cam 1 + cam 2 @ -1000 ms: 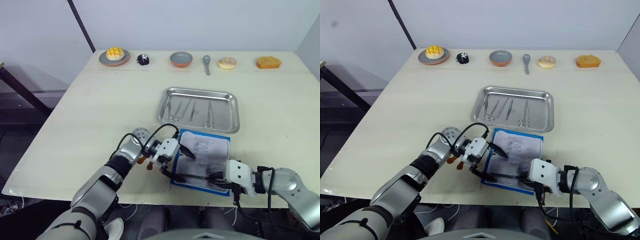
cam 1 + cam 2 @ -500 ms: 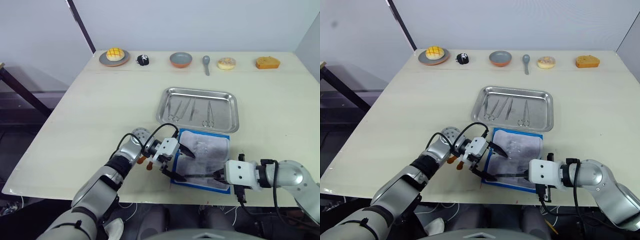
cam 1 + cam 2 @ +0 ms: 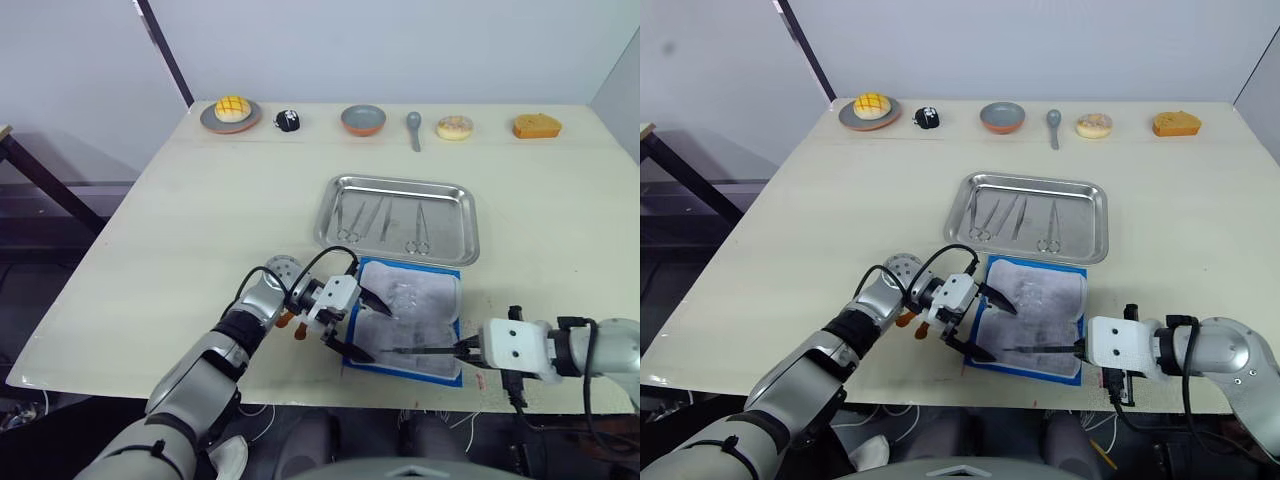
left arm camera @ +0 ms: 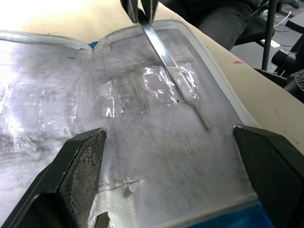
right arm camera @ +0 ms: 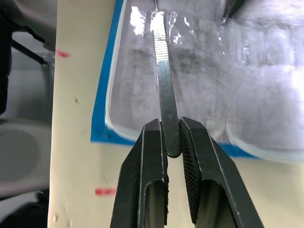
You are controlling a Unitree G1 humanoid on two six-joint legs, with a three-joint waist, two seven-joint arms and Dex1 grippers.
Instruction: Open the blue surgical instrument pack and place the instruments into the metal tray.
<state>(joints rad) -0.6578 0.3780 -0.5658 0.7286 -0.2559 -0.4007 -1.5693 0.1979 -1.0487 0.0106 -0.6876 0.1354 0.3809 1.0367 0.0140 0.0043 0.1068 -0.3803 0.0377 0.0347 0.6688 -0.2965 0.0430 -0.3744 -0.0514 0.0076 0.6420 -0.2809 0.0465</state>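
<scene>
Instruments (image 3: pixel 383 220) lie in your metal tray (image 3: pixel 397 186) at 12 o'clock; right gripper (image 5: pixel 172 142) pinches tweezers (image 5: pixel 163 76) to free them while left gripper (image 3: pixel 355 325), spread wide, pins the pack (image 3: pixel 405 318) open

We see a pale wooden table (image 3: pixel 200 220) with a light, even surface; behind its far edge rises a plain grey-white wall (image 3: pixel 400 40); a thin dark pole (image 3: pixel 165 55) slants across that wall down to the table's far left corner; at the left stands a dark bench or low table (image 3: pixel 45 180) with a reddish-brown edge; the floor beneath lies in deep shadow; the light is soft and diffuse.
</scene>
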